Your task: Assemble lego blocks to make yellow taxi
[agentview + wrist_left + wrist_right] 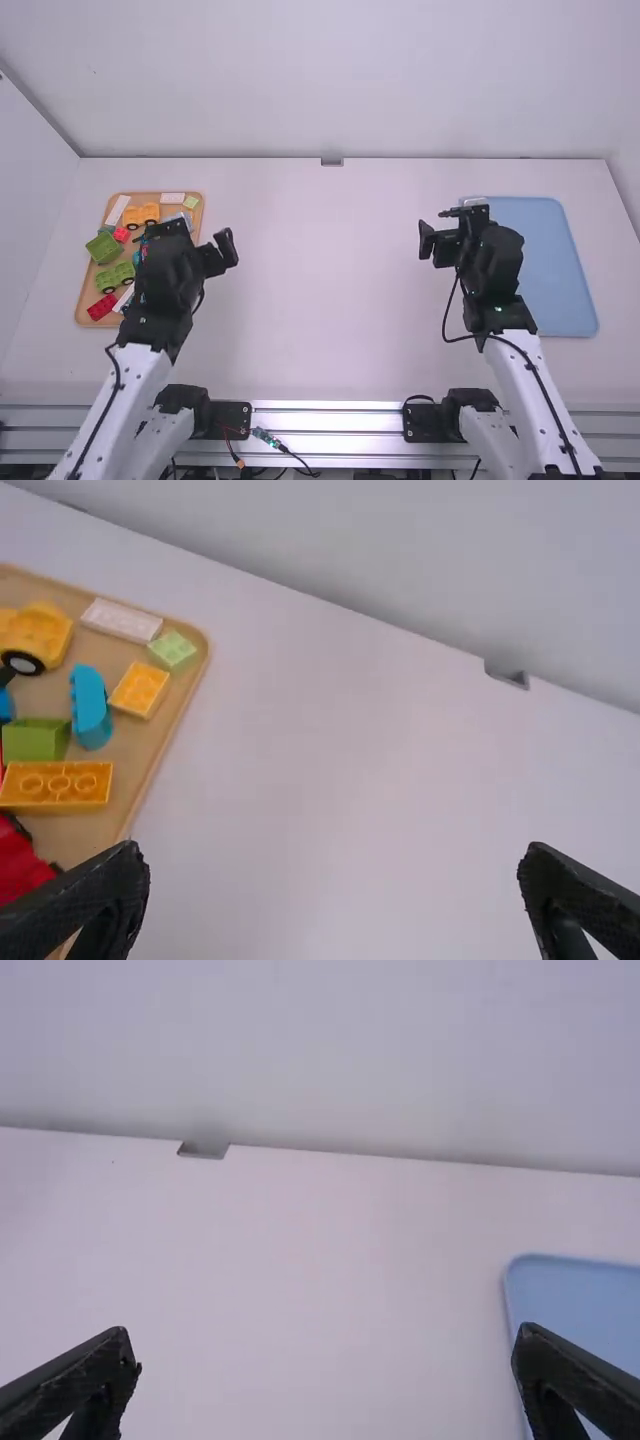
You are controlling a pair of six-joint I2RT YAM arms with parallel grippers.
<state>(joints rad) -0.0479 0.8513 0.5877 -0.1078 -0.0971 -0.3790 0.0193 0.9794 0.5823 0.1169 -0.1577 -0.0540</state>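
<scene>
White table (330,300); left gripper (335,865) and right gripper (325,1345) spread, empty. Risk: grasping yellow block (60,801) may jostle close-set green block (35,740).

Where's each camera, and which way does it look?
High view: above and behind, facing forward and down onto the table; both arms show.
Left wrist view: on that wrist, facing the table and tan tray; left end effector shows, open.
Right wrist view: on that wrist, facing the table and blue tray; right end effector shows, open.
High and left wrist views share the tan tray.
</scene>
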